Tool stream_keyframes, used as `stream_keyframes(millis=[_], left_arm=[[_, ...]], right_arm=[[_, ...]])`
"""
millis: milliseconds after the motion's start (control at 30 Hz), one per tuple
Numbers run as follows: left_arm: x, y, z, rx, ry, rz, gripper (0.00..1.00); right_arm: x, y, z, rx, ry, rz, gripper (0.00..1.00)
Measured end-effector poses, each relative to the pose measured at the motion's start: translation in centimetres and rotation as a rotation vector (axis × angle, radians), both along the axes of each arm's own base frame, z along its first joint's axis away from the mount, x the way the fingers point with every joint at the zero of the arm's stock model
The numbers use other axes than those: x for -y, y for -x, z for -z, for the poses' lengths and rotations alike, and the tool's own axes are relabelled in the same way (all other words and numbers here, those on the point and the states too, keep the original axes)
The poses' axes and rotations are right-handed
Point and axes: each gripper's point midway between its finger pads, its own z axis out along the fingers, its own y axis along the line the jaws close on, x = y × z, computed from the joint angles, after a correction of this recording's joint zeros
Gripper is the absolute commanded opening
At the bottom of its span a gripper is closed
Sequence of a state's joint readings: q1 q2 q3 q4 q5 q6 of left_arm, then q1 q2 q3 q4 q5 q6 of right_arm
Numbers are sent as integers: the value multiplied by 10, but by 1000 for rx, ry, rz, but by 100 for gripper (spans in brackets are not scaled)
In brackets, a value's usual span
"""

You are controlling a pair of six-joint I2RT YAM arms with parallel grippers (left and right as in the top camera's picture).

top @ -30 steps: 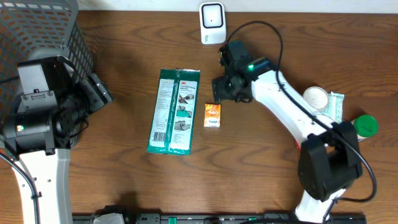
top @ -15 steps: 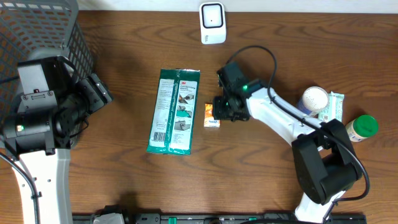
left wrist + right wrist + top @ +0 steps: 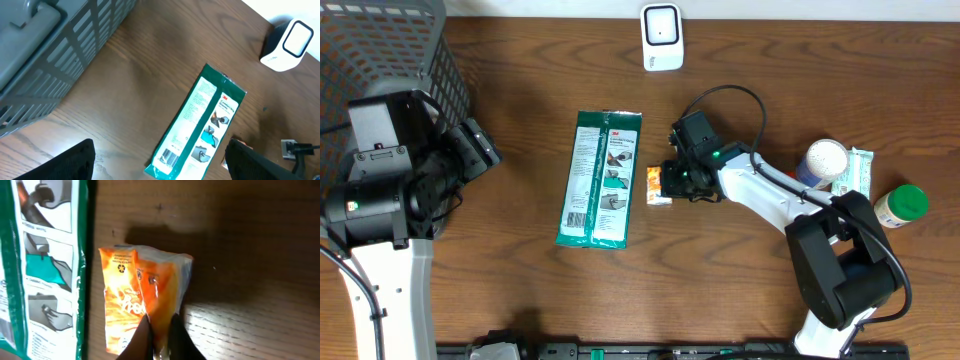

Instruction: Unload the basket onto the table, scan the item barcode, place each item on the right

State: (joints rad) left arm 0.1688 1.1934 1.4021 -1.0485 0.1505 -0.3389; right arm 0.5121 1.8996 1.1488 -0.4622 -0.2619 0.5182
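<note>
A small orange packet point(image 3: 657, 186) lies on the wooden table just right of a long green package point(image 3: 602, 178). My right gripper point(image 3: 673, 181) is down on the packet and shut on it. In the right wrist view the dark fingertips point(image 3: 144, 336) pinch a raised fold of the orange packet point(image 3: 125, 297). The white barcode scanner point(image 3: 661, 37) stands at the table's far edge. Far off at the left, my left gripper point(image 3: 480, 150) hangs open above the table. From the left wrist, the green package point(image 3: 202, 125), with its barcode at the near end, lies between the open gripper's point(image 3: 160, 167) fingers.
A grey mesh basket point(image 3: 380, 50) fills the back left corner. At the right stand a white tub point(image 3: 826, 158), a pale green packet point(image 3: 860, 170) and a green-lidded bottle point(image 3: 903, 203). The right arm's black cable loops above the packet.
My right gripper has come down and left from near the scanner onto the orange packet and shut on it, bunching it up. The left arm has not moved.
</note>
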Motion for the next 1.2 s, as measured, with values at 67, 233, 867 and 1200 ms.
stream_keyframes(millis=[67, 233, 867, 1200], left_arm=[[0, 0, 0, 0, 0, 0, 82], [0, 0, 0, 0, 0, 0, 81], [0, 0, 0, 0, 0, 0, 81], [0, 0, 0, 0, 0, 0, 81]], right_arm=[[-1, 1, -2, -4, -23, -18, 1], [5, 2, -24, -40, -205, -85, 6], [54, 12, -125, 24, -786, -245, 1], [48, 21, -168, 112, -1034, -350, 1]])
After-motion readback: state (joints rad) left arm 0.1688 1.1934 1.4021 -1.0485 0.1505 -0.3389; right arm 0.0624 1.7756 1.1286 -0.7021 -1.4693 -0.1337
